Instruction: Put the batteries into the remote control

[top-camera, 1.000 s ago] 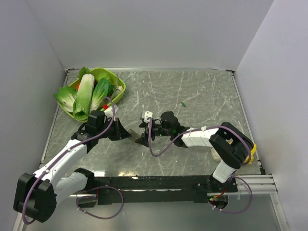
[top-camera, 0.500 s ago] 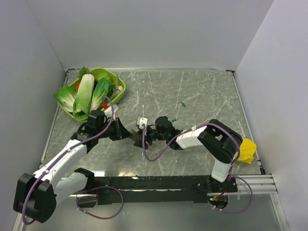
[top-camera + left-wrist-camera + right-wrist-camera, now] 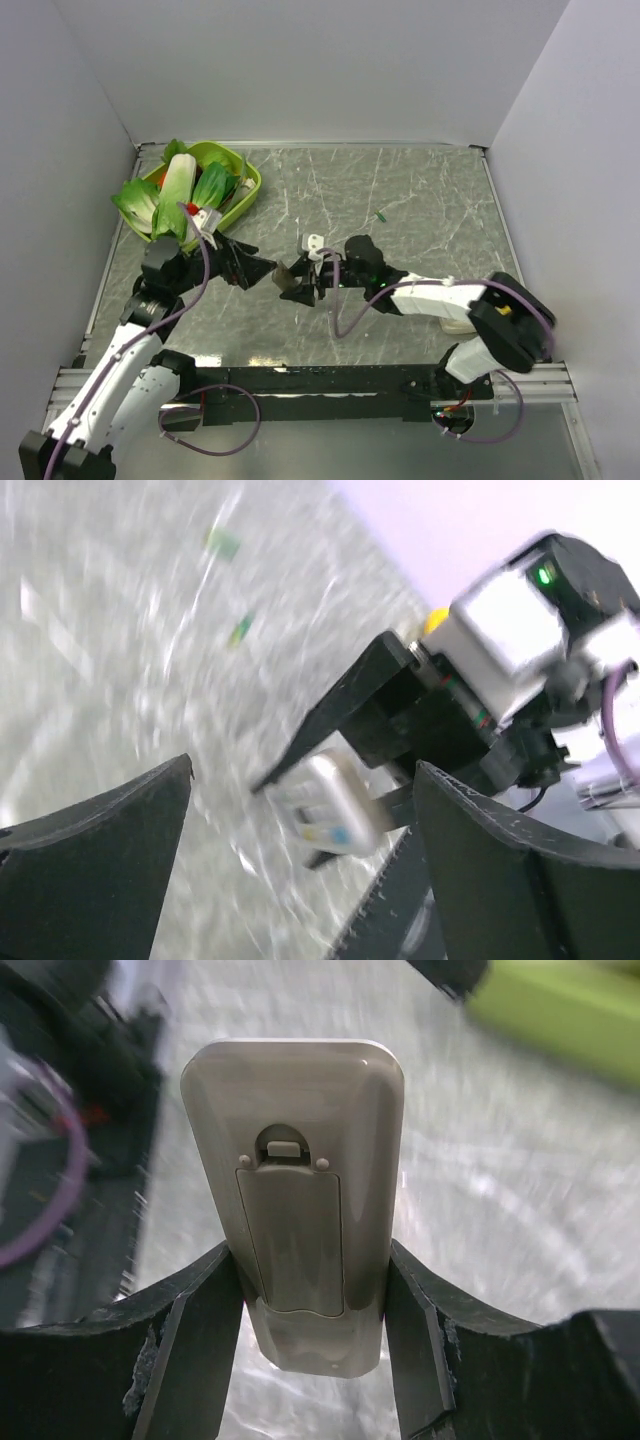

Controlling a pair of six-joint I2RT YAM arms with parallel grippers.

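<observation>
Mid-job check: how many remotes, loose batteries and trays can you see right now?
remote control: 1
batteries: 2, both loose, blurred in the left wrist view
green tray: 1
Total: 4

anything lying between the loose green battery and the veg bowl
No. In the top view, only bare marble table separates the battery from the green bowl.
</observation>
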